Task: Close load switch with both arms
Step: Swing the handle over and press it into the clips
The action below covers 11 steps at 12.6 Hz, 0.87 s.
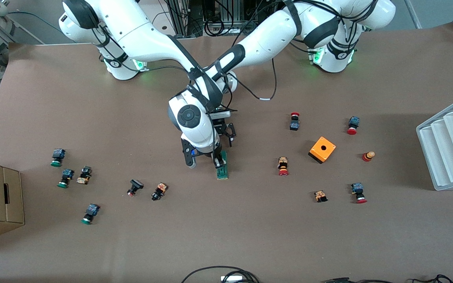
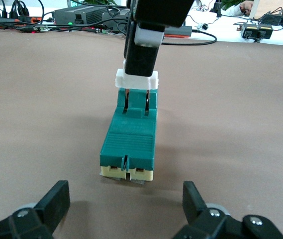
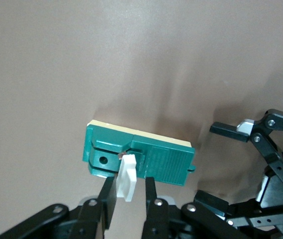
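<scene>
Load switch (image 2: 129, 139): slim green ribbed plastic bar on the desk (image 1: 250, 236).
Right claw (image 3: 126, 191): partly open around its white block (image 3: 128, 175).
Left claw (image 2: 126, 214): spread wide, empty, beside it.

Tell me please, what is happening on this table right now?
Two arms are working on the green load switch in the middle of the table. The right gripper is partly open around its white block. The left gripper is open and sits low beside the switch's other end, touching nothing. Push buttons and an orange box lie scattered around, untouched.
</scene>
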Each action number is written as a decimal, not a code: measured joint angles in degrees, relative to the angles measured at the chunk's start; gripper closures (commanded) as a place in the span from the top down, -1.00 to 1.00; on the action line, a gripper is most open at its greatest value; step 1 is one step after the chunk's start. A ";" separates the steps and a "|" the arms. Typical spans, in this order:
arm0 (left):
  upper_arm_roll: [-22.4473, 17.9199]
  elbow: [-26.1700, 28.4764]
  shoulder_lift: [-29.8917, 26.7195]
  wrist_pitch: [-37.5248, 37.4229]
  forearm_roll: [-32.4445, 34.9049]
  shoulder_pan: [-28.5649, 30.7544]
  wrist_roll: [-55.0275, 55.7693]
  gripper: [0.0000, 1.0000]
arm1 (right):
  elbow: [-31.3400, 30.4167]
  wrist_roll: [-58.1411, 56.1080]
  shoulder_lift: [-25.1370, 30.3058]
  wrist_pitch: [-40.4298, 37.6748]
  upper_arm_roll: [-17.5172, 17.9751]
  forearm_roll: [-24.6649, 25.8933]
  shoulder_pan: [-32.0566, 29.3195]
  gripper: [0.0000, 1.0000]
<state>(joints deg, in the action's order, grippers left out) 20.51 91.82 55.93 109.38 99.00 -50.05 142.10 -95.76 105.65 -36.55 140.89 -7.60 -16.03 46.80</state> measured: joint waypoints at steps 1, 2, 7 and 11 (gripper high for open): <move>-0.01 0.00 0.02 -0.07 0.00 -0.04 0.00 1.00 | 0.00 0.00 -0.20 0.00 0.00 0.00 0.00 -0.40; -0.04 -0.01 0.11 -0.42 0.04 -0.16 0.00 1.00 | 0.00 0.00 -0.41 0.00 0.00 0.00 0.00 -0.41; -0.52 -0.12 1.03 -3.30 1.40 -1.65 1.75 1.00 | 0.44 0.00 -0.50 0.03 -0.14 -0.01 -0.24 -0.42; -0.60 -0.13 1.04 -3.33 1.42 -1.72 1.99 1.00 | 0.84 0.00 -0.52 0.01 -0.11 -0.07 -0.56 -0.43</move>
<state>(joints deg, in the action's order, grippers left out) 19.91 91.69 56.97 106.05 100.42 -51.77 144.09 -94.92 105.65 -37.08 140.91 -7.72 -16.10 46.24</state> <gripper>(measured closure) 0.000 0.714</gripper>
